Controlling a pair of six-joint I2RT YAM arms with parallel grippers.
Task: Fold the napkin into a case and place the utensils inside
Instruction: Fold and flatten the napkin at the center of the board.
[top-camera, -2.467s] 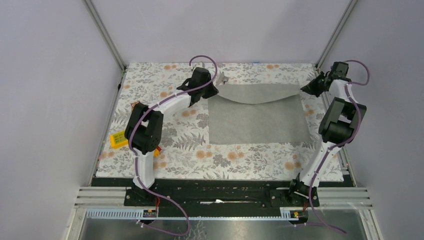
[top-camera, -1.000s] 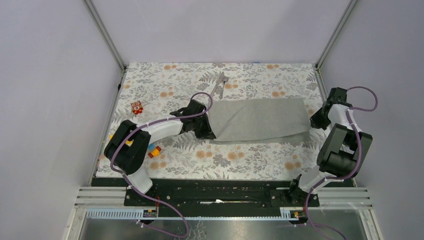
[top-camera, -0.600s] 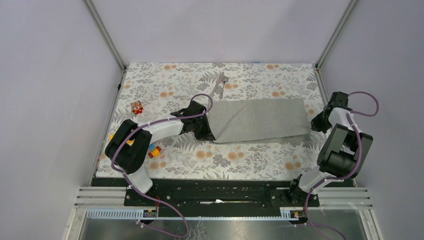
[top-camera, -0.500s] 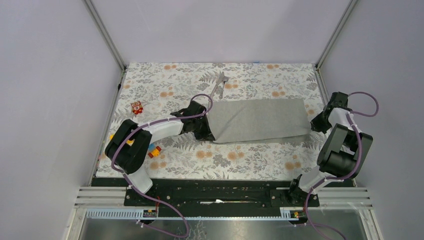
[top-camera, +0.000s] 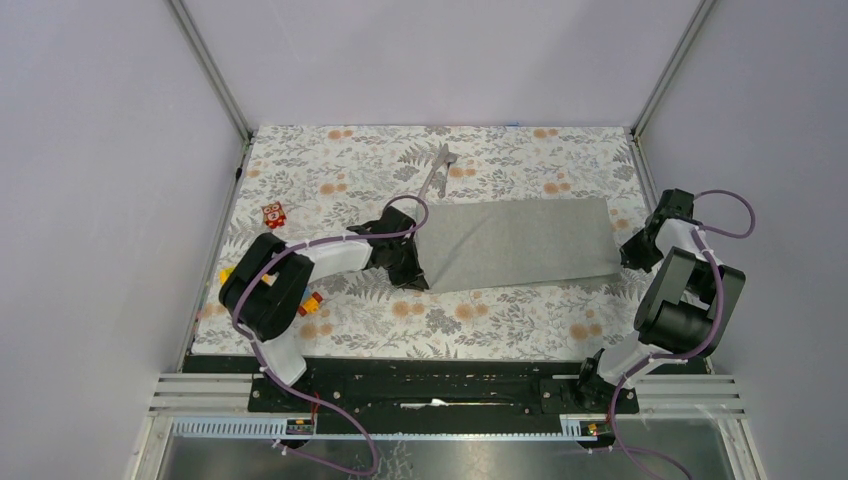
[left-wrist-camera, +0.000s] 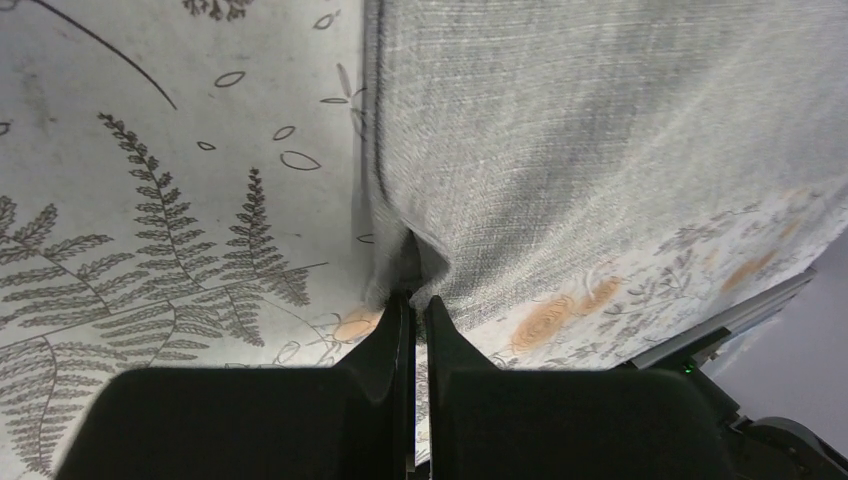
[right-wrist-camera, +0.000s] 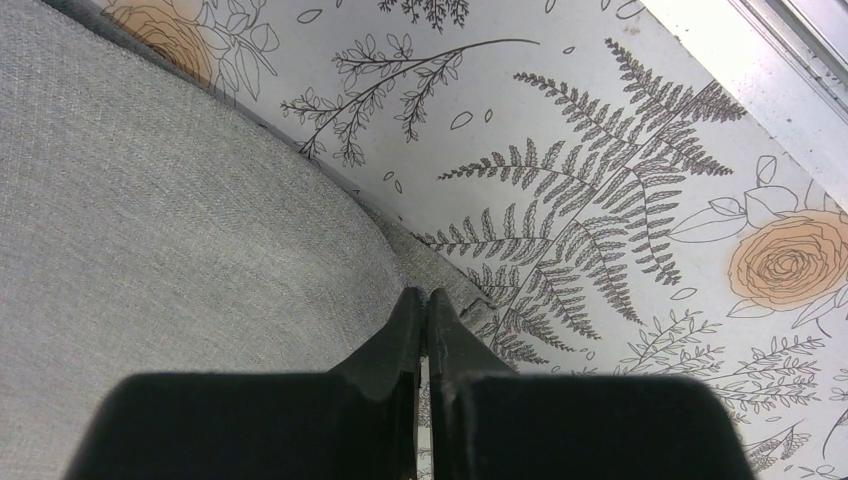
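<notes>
Lying folded in half on the floral tablecloth (top-camera: 330, 170), the napkin (top-camera: 515, 243) just had its far edge dragged over the near one. The left gripper (top-camera: 413, 279) and right gripper (top-camera: 629, 260) are clamped tight on its near corners. First fold looks done; utensils (top-camera: 436, 170) lie untouched beyond.

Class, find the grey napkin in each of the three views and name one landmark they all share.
Top: napkin lies in the middle of the picture.
Left wrist: napkin fills the upper right, corner pinched in the left tool.
Right wrist: napkin fills the left, corner pinched in the right tool.
Landmark: the floral tablecloth under it.
</notes>
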